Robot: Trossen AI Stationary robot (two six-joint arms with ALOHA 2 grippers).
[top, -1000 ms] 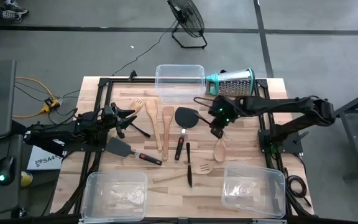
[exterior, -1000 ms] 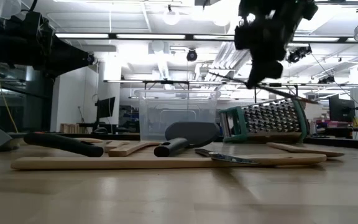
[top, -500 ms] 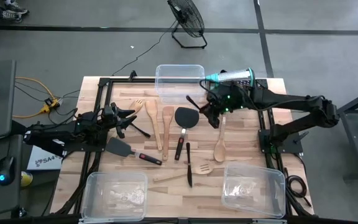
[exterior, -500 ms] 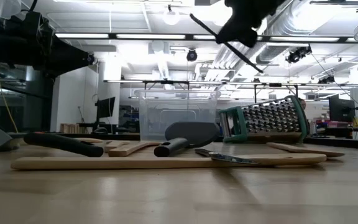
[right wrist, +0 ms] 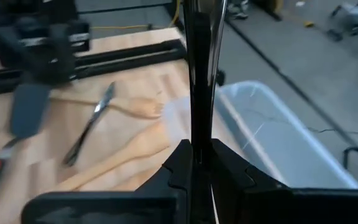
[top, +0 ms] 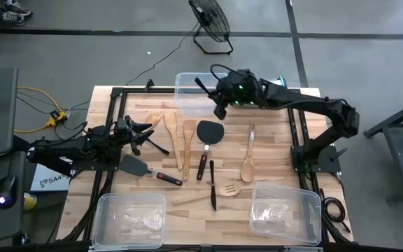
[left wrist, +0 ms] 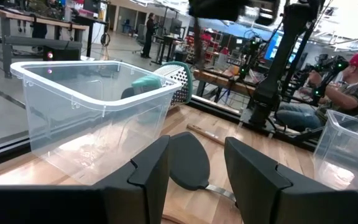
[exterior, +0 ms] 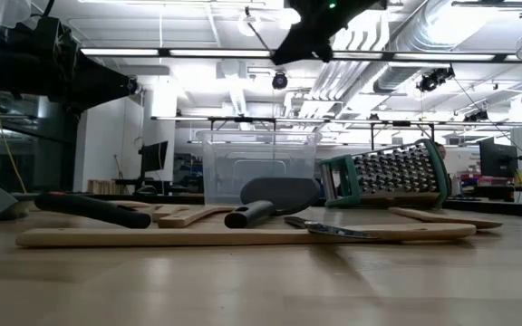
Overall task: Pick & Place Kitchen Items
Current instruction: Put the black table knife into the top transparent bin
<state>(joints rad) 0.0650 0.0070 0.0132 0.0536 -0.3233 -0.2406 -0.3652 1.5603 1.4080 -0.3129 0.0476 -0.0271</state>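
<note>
— Wooden tabletop (top: pixel 271 150) first: what is lying nearest the front edge?

— Two clear bins (top: pixel 130 218) are sitting at the front corners, and just behind them the utensils are lying spread out: a slotted wooden spatula (top: pixel 208 195), a thin black tool (top: pixel 213 183), a red-handled spatula (top: pixel 145 170), wooden spoons (top: pixel 248 157).

— And the grippers?

— Left gripper (top: pixel 144 130) is waiting well above the table at the left side, fingers (left wrist: pixel 145 168) standing partly apart on nothing. Right gripper (top: pixel 219 96) is hanging high over the far bin (top: pixel 201 91), fingers (right wrist: pixel 178 163) pinched tight on a thin black utensil (right wrist: pixel 199 68) partway along.

— How is that one likely handling?

— Light, stiff and slim, I judge; held partway along it is sticking out on both sides, so it may swing or twist in the pinch. A tight grip would steady it. Beyond it, the grater (exterior: pixel 386 177) is lying at the far edge.
</note>
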